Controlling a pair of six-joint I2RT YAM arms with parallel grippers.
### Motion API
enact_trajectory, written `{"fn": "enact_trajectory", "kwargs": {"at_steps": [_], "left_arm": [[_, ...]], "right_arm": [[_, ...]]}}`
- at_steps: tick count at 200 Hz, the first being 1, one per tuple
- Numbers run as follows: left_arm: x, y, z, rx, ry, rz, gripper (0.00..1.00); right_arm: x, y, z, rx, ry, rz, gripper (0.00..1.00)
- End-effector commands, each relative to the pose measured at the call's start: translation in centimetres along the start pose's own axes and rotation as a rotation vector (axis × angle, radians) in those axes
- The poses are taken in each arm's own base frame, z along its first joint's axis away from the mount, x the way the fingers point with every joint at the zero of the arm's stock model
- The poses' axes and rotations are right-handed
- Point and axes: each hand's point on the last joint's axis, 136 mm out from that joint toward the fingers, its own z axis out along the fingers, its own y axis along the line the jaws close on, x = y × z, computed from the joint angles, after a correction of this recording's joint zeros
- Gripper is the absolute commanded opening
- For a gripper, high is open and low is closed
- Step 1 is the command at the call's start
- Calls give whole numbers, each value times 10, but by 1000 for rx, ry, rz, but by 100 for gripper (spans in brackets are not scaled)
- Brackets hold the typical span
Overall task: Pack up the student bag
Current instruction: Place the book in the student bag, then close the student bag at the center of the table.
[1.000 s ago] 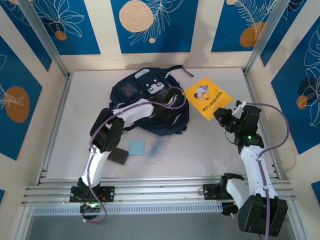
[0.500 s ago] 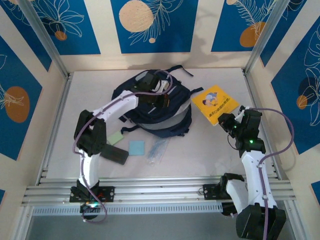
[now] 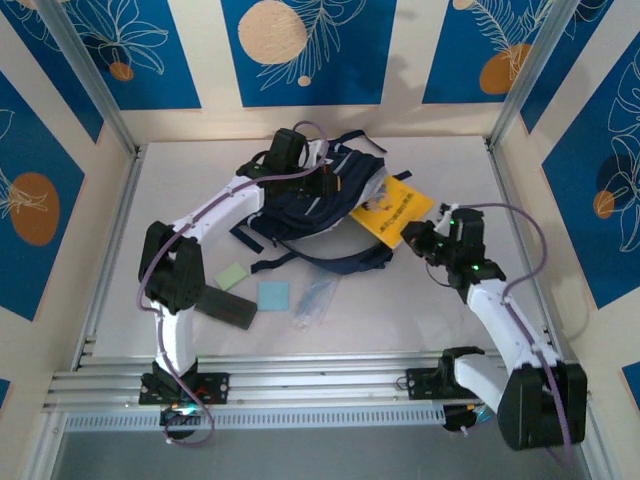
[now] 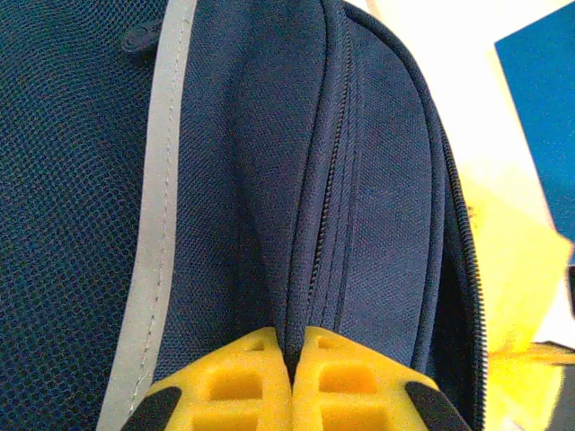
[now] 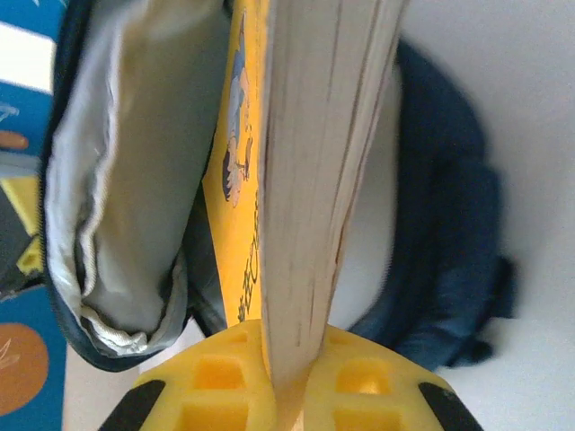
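Observation:
The student bag [image 3: 300, 215], dark navy with a grey stripe, lies at the back middle of the table. My left gripper [image 3: 328, 186] is shut on a fold of its top fabric beside the zip [image 4: 292, 346] and holds the mouth up. A yellow book [image 3: 392, 208] is clamped in my right gripper [image 3: 415, 240], which is shut on its edge. Seen from the right wrist, the book [image 5: 305, 180] stands on edge right next to the bag's open mouth and its grey lining [image 5: 126, 180]. The book's yellow cover [image 4: 512, 269] shows beyond the bag's rim [image 4: 377, 180].
In front of the bag lie a green pad [image 3: 232, 275], a light blue pad [image 3: 272, 295], a black flat case [image 3: 230, 310] and a clear pouch [image 3: 318, 298]. Aluminium rails [image 3: 300, 380] run along the near edge; walls close in on the sides.
My left gripper has pulled the bag's top up and toward the back wall. My right gripper has carried the book left, from the right side to the bag's mouth.

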Motion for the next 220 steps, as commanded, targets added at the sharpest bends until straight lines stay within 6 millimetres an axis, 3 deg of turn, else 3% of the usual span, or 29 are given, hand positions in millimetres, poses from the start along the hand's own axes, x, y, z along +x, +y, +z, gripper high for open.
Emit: {"fn": "enact_trajectory", "kwargs": {"at_steps": [1, 64, 92, 116, 137, 161, 220], "left_arm": [[-44, -64, -33, 184, -134, 95, 0], [-46, -68, -31, 229, -152, 59, 0], [-45, -65, -28, 227, -153, 45, 0], [-45, -60, -25, 215, -157, 37, 0], [-45, -53, -19, 203, -162, 26, 0], [-46, -49, -9, 208, -163, 3, 0], [-32, -28, 21, 179, -130, -43, 0]], "right_arm": [[-11, 59, 22, -181, -20, -65, 0], [5, 99, 115, -274, 116, -80, 0], [12, 88, 152, -238, 163, -42, 0], [9, 69, 163, -207, 163, 17, 7], [5, 56, 157, -179, 167, 41, 23], [1, 38, 132, -120, 160, 37, 40], [-8, -3, 29, 149, 48, -125, 80]]}}
